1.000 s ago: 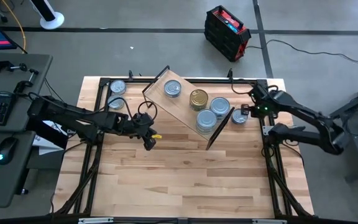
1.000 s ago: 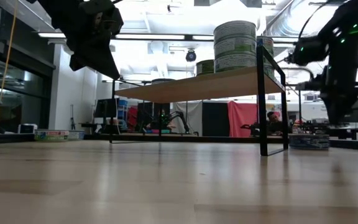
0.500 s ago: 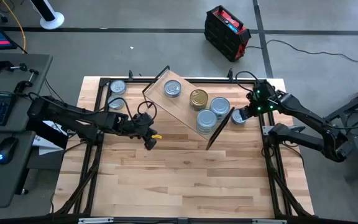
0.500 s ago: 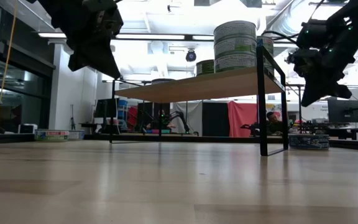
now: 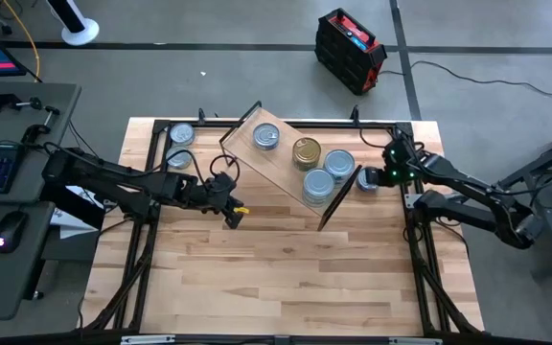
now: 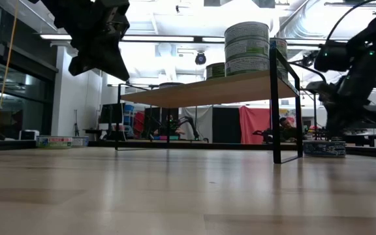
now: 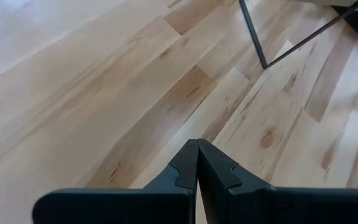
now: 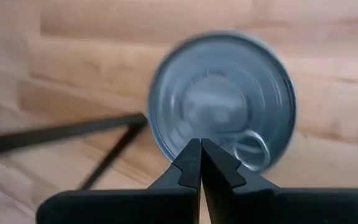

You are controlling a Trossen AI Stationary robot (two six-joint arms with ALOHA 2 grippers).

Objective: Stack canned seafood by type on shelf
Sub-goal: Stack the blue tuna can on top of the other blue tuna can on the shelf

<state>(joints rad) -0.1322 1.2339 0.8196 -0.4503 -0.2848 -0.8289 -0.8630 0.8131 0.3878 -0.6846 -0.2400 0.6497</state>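
The shelf (image 5: 274,174) stands askew at the table's far middle on black legs. On its board rest silver-topped cans (image 5: 267,137), a gold-topped can (image 5: 306,151) and more silver ones (image 5: 339,163); the low view shows a stack three cans high (image 6: 245,49). A silver-topped can (image 8: 222,99) sits on the table by the shelf's right end. My right gripper (image 8: 199,143) hangs shut just above it, pointing down. Two more cans (image 5: 179,146) rest at the far left. My left gripper (image 5: 231,218) is shut in the air left of the shelf, holding nothing.
Black frame rails (image 5: 151,192) run along the table's left, far and right edges. The shelf's thin legs (image 6: 275,111) stand between the two arms. Bare plank table (image 5: 286,278) stretches from the shelf toward the near edge.
My right gripper, still shut, rose and tipped toward the shelf, then came back down over the can on the table at the shelf's right end. My left gripper stayed in place and rolled a little about its own axis.
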